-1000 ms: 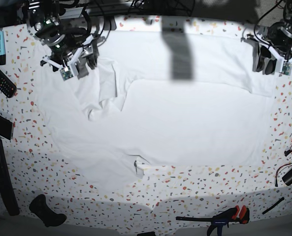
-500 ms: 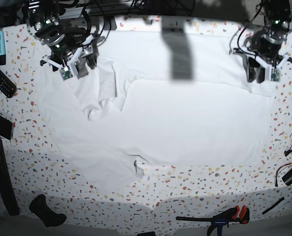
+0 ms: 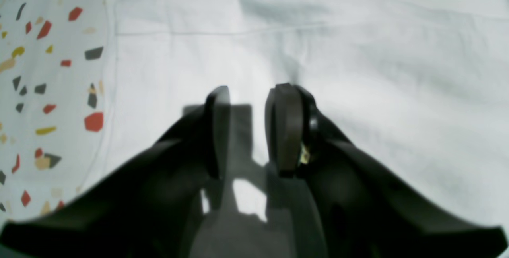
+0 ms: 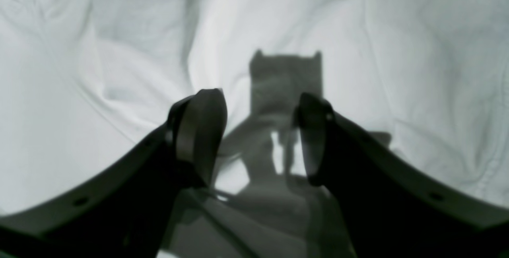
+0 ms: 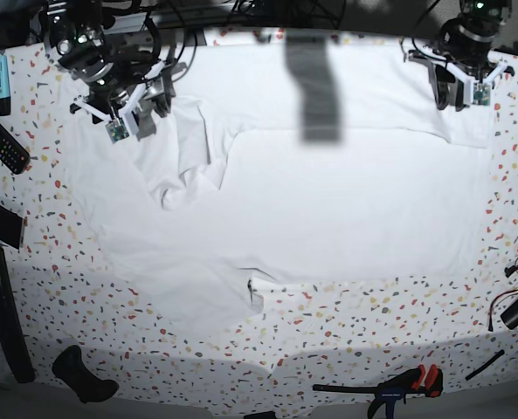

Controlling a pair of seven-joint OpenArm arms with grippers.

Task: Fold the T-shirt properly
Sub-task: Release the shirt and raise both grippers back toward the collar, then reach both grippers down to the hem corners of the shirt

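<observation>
- Clearly the T-shirt [image 5: 311,209] is soft, light cloth: it lies spread over most of the speckled counter [image 5: 372,323], wrinkled, and bunched into loose folds at one sleeve.
- Such cloth will likely sag and drag instead of holding a shape, so a pinch through a hem or doubled edge should hold better than a grab at flat fabric.
- Over that bunched sleeve hangs the right tool [image 4: 260,136], its jaws spread wide with nothing between them; the raised ridges below it look like the easiest place to bite.
- Above the T-shirt's opposite far corner sits the left tool [image 3: 248,130], jaws only partly parted and empty, with a stitched hem [image 3: 179,33] just ahead.
- Near that corner the cloth lies flat, so the fingers would probably need to press down and scoop under the edge.
</observation>
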